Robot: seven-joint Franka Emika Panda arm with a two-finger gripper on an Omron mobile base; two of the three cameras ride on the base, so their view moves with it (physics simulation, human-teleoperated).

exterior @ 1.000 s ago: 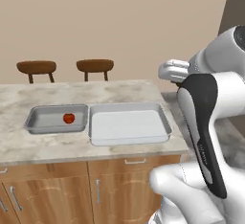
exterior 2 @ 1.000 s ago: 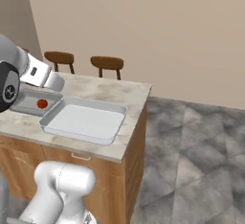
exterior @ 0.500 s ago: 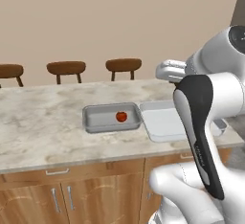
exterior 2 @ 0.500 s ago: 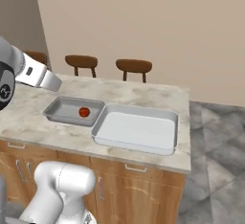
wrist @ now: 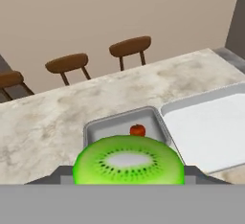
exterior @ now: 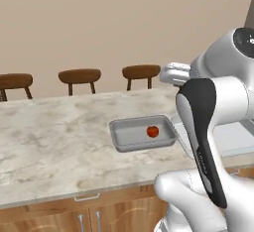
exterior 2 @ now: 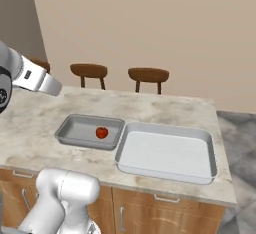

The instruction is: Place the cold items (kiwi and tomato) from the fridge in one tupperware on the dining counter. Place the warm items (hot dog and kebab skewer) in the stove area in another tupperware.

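A halved kiwi point(wrist: 128, 163), bright green with a pale core, sits at the bottom of the hand view, and my gripper point(wrist: 128, 173) is shut on it, a dark fingertip showing on each side. It hangs above the near edge of the dining counter point(exterior: 54, 142). The red tomato point(exterior: 153, 131) point(exterior 2: 102, 132) point(wrist: 138, 130) lies in the smaller grey tupperware point(exterior: 124, 141) point(exterior 2: 70, 130) point(wrist: 98, 131). A larger tupperware point(exterior 2: 170, 153) point(wrist: 210, 127), holding nothing, stands against the smaller one's right side. The hot dog and kebab skewer are out of view.
Brown stools point(exterior: 79, 75) point(exterior 2: 89, 70) point(wrist: 67, 63) stand behind the marble counter along a beige wall. Wooden cabinet doors point(exterior 2: 165, 213) run under the counter's front. Bare counter stretches left of the small tupperware point(exterior: 44, 142).
The base has driven sideways along the counter, so both tupperwares slid rightward in the base views. The tomato stays in its tupperware and my grip on the kiwi is unchanged.
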